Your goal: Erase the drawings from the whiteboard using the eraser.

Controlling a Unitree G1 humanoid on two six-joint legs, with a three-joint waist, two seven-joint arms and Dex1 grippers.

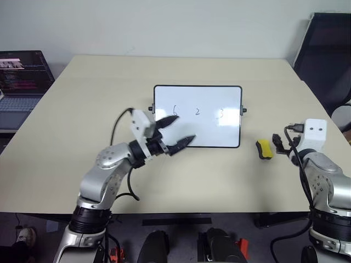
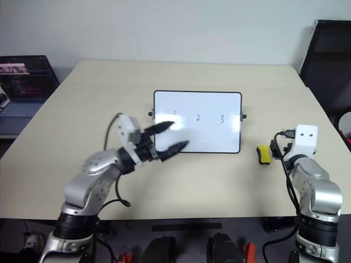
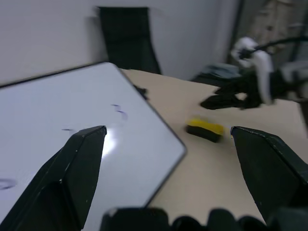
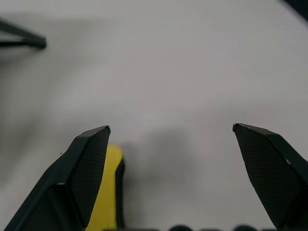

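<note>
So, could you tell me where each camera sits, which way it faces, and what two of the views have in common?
Left eye view: on the head, looking forward and down at the table with the whiteboard; both arms show.
Right eye view: beside it, same scene.
Left wrist view: along the open left gripper, over the whiteboard toward the eraser and the right gripper.
Right wrist view: along the open right gripper, down at the table; the eraser lies by one finger.
Both wrist views share the eraser.
</note>
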